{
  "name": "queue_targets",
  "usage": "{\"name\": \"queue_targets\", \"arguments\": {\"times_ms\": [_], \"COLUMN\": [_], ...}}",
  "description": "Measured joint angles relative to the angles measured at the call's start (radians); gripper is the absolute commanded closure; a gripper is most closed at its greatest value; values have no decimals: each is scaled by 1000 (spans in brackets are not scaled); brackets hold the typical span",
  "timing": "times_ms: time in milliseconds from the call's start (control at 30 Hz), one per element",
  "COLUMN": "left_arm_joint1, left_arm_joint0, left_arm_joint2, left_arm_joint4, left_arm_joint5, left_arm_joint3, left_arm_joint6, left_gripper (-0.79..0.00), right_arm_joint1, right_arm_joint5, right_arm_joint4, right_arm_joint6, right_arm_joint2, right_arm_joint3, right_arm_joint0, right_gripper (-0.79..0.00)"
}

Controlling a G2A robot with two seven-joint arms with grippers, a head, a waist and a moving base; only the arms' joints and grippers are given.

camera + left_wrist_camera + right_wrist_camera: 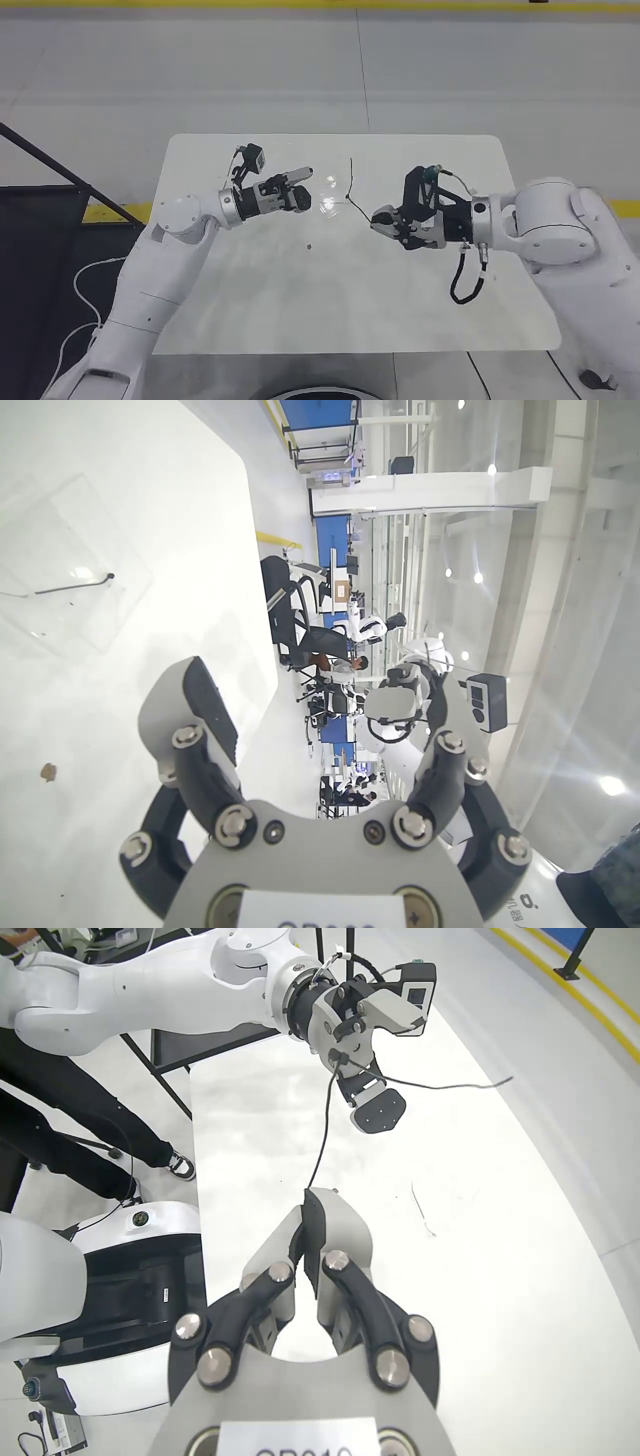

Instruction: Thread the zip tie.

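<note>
White table [400,300] on grey floor [200,80] with yellow line [105,212]; left gripper [309,189] wide open, right gripper [306,1208] tight on zip tie [325,1128].

table [250,300]: white, rounded corners | on it: clear plastic sheet [60,530]; small brown scrap [48,771]

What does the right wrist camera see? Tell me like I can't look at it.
The right pincer is shut on one end of a thin black zip tie, which rises above the white table and then bends off sideways. Farther off, beyond the bend, the left pincer hangs open.
</note>
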Motion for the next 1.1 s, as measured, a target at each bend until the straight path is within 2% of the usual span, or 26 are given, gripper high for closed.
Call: {"name": "queue_targets", "arguments": {"times_ms": [233, 333, 533, 633, 800, 1000, 1067, 1100], "left_arm_joint1": [0, 1, 8, 14, 22, 24, 24, 24], "left_arm_joint0": [7, 19, 42, 66, 105, 129, 129, 129], "left_arm_joint2": [0, -4, -28, -51, -77, -86, -86, -86], "left_arm_joint4": [0, 14, 51, 71, 115, 105, 105, 105], "left_arm_joint5": [4, 42, 125, 161, 203, 204, 203, 203], "left_arm_joint3": [-6, -16, -44, -72, -122, -151, -151, -151], "left_arm_joint6": [13, 65, 166, 214, 285, 294, 293, 293], "left_gripper": [-785, -785, -785, -785, -785, -785, -785, -785], "right_arm_joint1": [0, -3, -36, -77, -165, -297, -327, -328], "right_arm_joint5": [15, 87, 312, 435, 555, 647, 654, 654], "right_arm_joint4": [-19, -108, -233, -290, -318, -262, -237, -236], "right_arm_joint6": [-3, 44, 268, 422, 580, 581, 569, 568], "right_arm_joint2": [-1, -19, -141, -257, -442, -609, -631, -633], "right_arm_joint3": [-14, -75, -122, -101, -1, 178, 227, 231], "right_arm_joint0": [-2, 14, 141, 252, 424, 569, 591, 592], "right_gripper": [0, 0, 0, 0, 0, 0, 0, 0]}}
